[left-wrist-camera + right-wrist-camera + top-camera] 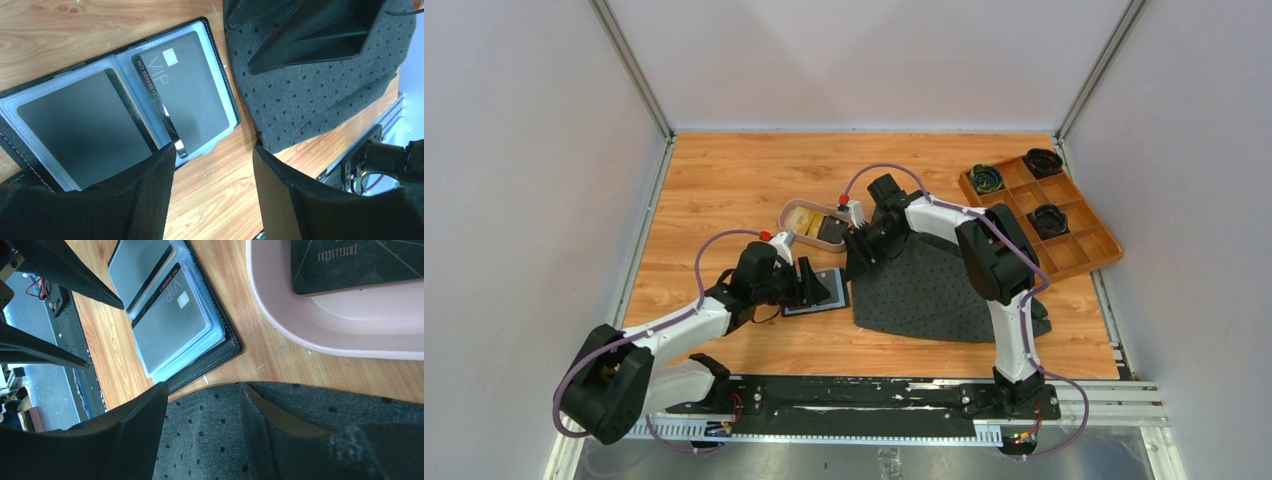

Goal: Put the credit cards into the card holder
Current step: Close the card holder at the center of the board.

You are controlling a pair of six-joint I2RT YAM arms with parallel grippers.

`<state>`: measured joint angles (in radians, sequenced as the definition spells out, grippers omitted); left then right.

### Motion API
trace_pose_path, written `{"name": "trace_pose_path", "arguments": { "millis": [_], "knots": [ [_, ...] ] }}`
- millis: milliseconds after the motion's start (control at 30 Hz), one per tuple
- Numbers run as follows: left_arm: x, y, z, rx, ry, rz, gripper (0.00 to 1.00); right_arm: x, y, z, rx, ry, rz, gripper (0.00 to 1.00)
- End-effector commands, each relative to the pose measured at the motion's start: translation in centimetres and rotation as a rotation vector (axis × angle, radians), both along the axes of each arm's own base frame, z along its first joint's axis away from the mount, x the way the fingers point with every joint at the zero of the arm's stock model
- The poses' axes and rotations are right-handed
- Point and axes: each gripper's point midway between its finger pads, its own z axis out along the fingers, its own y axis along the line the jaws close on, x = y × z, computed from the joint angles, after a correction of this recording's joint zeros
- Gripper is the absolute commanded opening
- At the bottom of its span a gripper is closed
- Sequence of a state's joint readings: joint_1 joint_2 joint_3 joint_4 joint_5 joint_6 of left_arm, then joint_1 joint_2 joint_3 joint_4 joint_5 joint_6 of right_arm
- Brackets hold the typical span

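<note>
The card holder (223, 75) lies open on the wood, its clear sleeves facing up. A dark VIP credit card (190, 95) sits straight in the right sleeve. A grey card (80, 125) fills the left sleeve. My left gripper (214, 150) is open at the holder's near edge, with only bare wood between its jaws. My right gripper (204, 387) is open low over the grey felt mat (210, 440), beside the holder (210, 362). A black card (350, 262) lies in the pink tray (310, 325).
The pink tray (796, 212) sits just behind the holder (829, 295), with something yellow in its left half. The dotted felt mat (924, 290) spreads under the right arm. An orange-brown compartmented box (1074, 245) with dark round items stands at the right.
</note>
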<state>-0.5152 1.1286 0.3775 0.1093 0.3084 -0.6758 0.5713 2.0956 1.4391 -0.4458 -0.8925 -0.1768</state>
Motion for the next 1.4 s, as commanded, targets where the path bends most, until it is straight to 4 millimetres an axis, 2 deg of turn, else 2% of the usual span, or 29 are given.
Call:
{"name": "trace_pose_path", "arguments": {
  "millis": [0, 400, 767, 1367],
  "knots": [
    [0.7, -0.5, 0.3, 0.007, -0.040, -0.016, 0.61, -0.3, -0.5, -0.9, -0.018, 0.046, 0.001, 0.59],
    [0.3, -0.1, -1.3, 0.041, -0.007, -0.023, 0.57, 0.5, -0.8, -0.8, -0.034, -0.023, 0.032, 0.59],
    [0.1, 0.1, -1.5, 0.049, -0.013, -0.025, 0.55, 2.1, -1.1, -1.4, -0.149, -0.185, 0.119, 0.56],
    [0.4, 0.9, -3.0, 0.116, -0.010, -0.013, 0.53, 0.6, 2.1, -2.6, -0.166, -0.215, 0.230, 0.50]
  ]
}}
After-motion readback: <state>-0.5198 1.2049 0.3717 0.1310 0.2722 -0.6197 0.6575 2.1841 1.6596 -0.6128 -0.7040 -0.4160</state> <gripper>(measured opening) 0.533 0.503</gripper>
